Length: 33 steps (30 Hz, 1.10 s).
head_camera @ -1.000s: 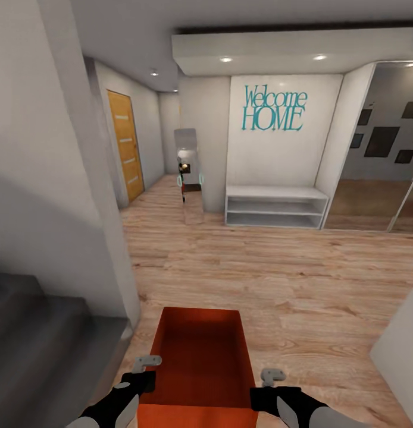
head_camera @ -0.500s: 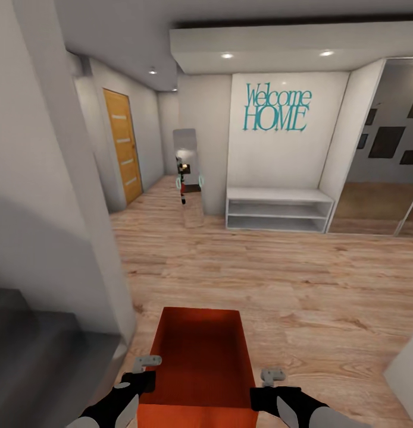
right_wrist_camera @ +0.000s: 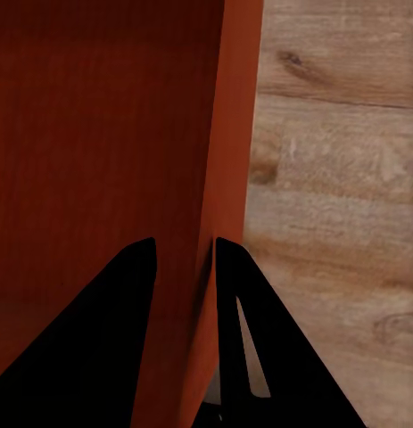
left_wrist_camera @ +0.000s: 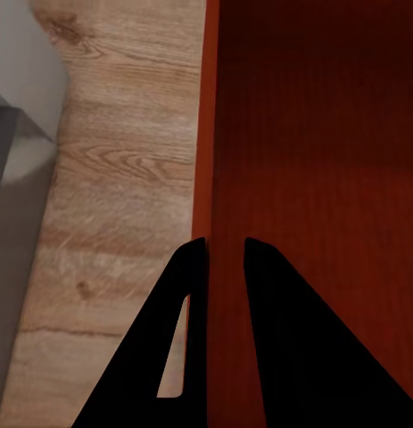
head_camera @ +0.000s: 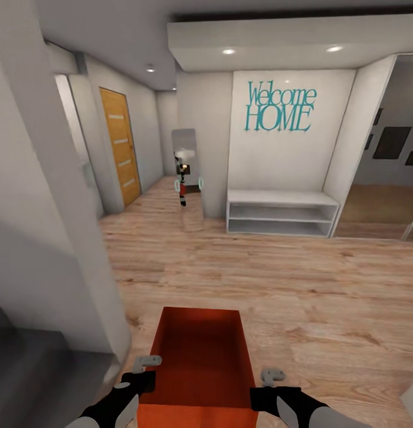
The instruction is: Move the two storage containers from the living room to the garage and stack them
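Note:
I carry one orange-red storage container low in front of me, its open top facing up. My left gripper is shut on the container's left wall, one finger on each side of it. On the other side, my right gripper is shut on the right wall in the same way. The second container is out of view. Below lies light wood plank floor of a hallway.
A grey wall corner stands close at my left, with dark steps below it. Ahead are a white shelf bench under a "Welcome HOME" sign, a tall mirror, an orange door and mirrored sliding doors.
The whole view has shifted as I roll forward: the left wall corner and steps slide past, and the bench and mirror come nearer. The container stays fixed between both grippers.

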{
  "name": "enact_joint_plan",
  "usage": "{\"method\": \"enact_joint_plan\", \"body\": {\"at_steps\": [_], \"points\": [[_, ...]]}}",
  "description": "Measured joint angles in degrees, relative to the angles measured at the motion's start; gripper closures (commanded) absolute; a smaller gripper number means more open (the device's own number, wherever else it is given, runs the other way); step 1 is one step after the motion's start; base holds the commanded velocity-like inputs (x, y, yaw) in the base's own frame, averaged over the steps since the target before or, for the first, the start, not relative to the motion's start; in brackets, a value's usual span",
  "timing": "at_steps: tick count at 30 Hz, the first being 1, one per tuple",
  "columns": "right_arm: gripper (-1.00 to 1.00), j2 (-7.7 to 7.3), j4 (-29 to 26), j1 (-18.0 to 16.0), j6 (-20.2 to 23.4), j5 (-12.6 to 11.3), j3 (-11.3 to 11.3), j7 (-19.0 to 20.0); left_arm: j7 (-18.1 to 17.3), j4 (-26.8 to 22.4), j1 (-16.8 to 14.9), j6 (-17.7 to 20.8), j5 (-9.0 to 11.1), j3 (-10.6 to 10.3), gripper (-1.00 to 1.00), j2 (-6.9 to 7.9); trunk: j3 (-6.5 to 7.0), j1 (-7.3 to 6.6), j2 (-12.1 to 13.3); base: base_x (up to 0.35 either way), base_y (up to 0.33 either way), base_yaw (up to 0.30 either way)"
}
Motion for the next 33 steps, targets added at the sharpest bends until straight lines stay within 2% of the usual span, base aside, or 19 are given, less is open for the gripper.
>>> {"method": "enact_joint_plan", "body": {"at_steps": [33], "points": [[1.0, -0.03, 0.0, 0.0, 0.0, 0.0, 0.0, 0.0, 0.0, 0.0, 0.0, 0.0, 0.0, 0.0, 1.0, -0.03, 0.0, 0.0, 0.0, 0.328, 0.0, 0.0]]}}
